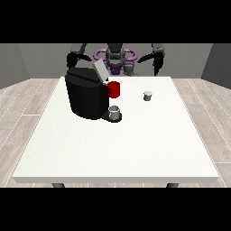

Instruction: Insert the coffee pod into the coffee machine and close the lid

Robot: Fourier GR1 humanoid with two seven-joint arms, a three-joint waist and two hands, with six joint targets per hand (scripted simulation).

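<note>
on the table (113, 153), coffee pod (147, 95) well apart from the right-side hand (157, 67); fingers unclear.

Views: one, front view only.
Position: across the table (135, 153) from the robot (115, 56), raised.
Facing: toward the robot, angled downward.
Range: far; whole tabletop in frame, robot small at upper centre.

No text, label or number can be read anywhere.

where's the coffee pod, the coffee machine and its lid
coffee pod (147, 95), front view, on its side wall
coffee machine (85, 98), front view, on its black body
lid (100, 70), front view, on the raised grey flap
</note>
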